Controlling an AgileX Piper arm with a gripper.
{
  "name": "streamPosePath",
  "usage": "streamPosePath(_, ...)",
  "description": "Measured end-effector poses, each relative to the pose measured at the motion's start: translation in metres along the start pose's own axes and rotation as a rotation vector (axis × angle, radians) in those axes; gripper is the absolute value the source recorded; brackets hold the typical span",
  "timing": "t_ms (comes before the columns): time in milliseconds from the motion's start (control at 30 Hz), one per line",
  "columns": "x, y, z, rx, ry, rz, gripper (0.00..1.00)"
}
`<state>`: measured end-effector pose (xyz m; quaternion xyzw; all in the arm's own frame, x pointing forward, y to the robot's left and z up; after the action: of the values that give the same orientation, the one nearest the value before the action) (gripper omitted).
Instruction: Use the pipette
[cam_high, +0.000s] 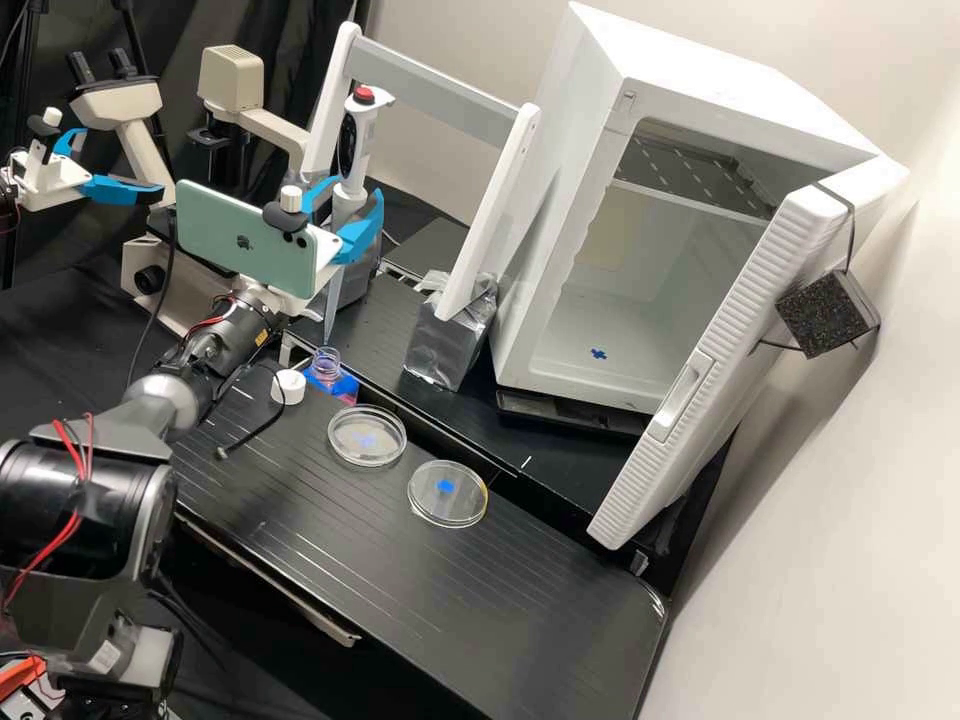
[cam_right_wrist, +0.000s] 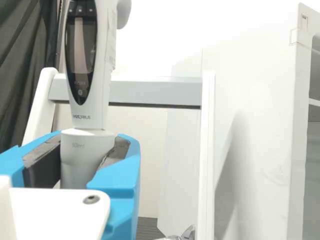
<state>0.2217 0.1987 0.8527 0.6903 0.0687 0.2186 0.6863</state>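
In the high view, my gripper (cam_high: 345, 218) is shut on the white pipette (cam_high: 356, 150), which has a red button on top and stands nearly upright. Its narrow tip points down to the mouth of a small open bottle (cam_high: 326, 366) with pink liquid; whether the tip is inside the mouth I cannot tell. The bottle's white cap (cam_high: 288, 388) lies beside it. Two clear round dishes, one (cam_high: 367, 437) nearer the bottle and another (cam_high: 447, 494) farther off, rest on the bench. In the wrist view, the gripper (cam_right_wrist: 89, 152) holds the pipette (cam_right_wrist: 90, 112) between dark pads.
Behind the pipette stands a white rack (cam_high: 440, 90) on foil-wrapped feet. A white incubator (cam_high: 560, 170) with its door (cam_high: 720, 350) open is at the right. A microscope (cam_high: 232, 85) and a second blue-fingered arm are at the left. A dark cable crosses the bench (cam_high: 500, 610).
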Motion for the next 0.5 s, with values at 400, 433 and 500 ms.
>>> streamPosePath(400, -0.006, 0.034, 0.008, -0.137, -0.017, -0.075, 0.00)
streamPosePath(433, -0.007, 0.040, 0.010, -0.145, -0.022, -0.074, 0.00)
streamPosePath(500, -0.011, 0.052, 0.013, -0.148, -0.035, -0.065, 0.00)
